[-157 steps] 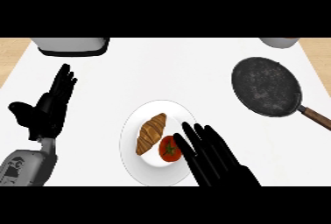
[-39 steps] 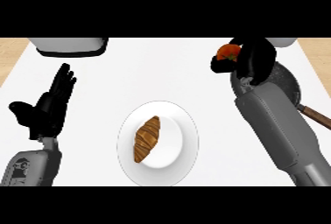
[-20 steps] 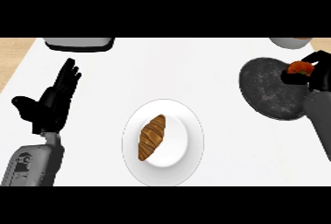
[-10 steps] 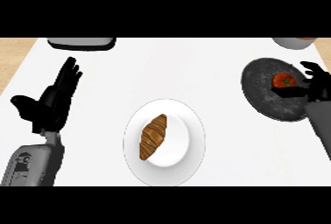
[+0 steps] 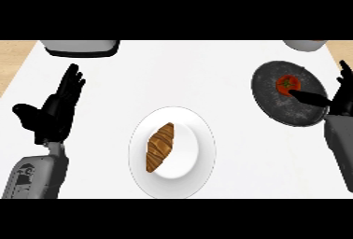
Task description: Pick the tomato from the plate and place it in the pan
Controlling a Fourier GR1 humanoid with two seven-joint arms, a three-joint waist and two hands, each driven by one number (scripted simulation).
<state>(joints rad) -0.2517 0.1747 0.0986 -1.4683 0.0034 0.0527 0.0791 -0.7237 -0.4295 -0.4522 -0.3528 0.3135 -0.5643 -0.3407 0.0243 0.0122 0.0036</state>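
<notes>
Two grey forearms are being shown, each ended by a black left hand [image 5: 52, 112] and right hand [image 5: 339, 95].

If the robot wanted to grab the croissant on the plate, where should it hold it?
Best around its thick middle, coming straight down from above. The croissant lies flat on the white plate, long and narrow, tilted slightly with tapering ends, so fingers should close across its short width. The left robot hand is nearer; the right robot hand is over by the pan.
</notes>
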